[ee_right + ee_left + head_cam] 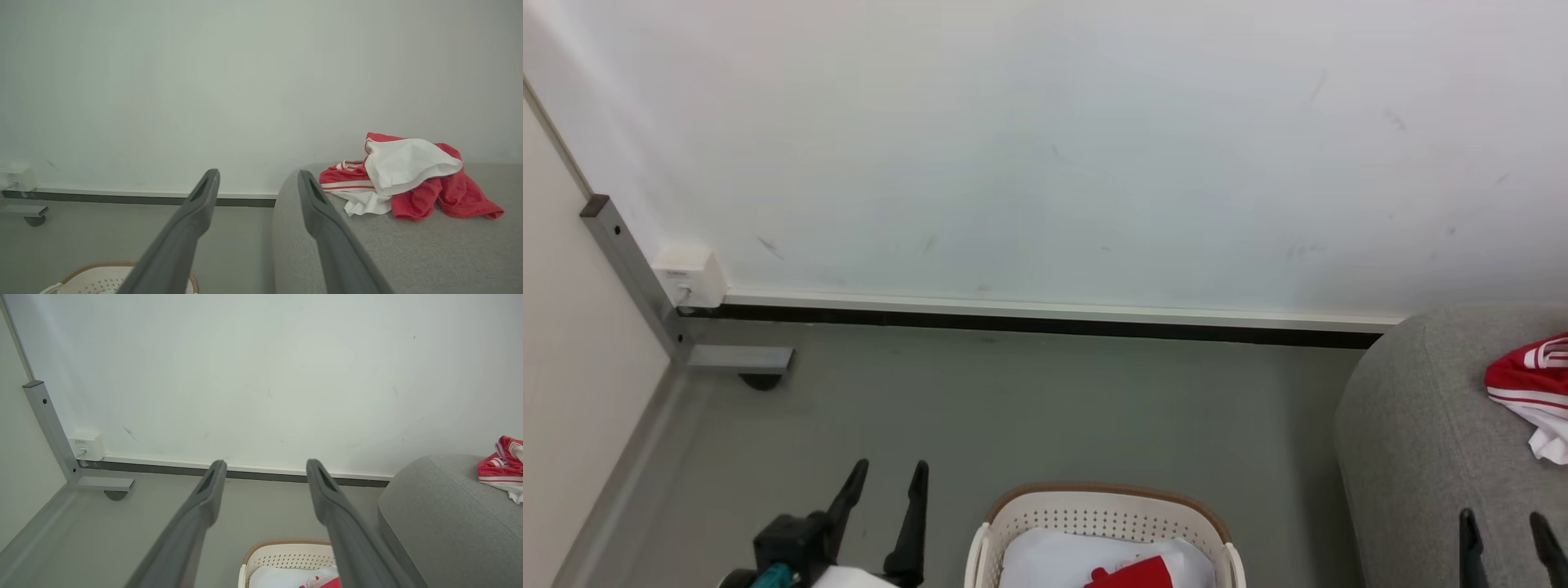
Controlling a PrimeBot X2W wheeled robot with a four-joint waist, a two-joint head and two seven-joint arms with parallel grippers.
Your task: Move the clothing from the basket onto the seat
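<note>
Splayed left gripper (891, 465) near brown-rimmed basket (1107, 490)

The bottom edge is cutting off the basket (1094, 518) and the red clothing (1139, 574) inside it; the right edge is cutting the seat (1413, 441).

**Supporting surfaces and their load**

The basket (1094, 514) is stood directly on the grey floor (1013, 408), near the seat (1413, 425), which is likewise set on the floor. A grey metal frame foot (739, 359) is rested on the floor at the left. Red and white clothing (1531, 384) is heaped on the seat cushion. A white cloth (1054, 559) and a red garment (1135, 574) are contained in the basket
</note>
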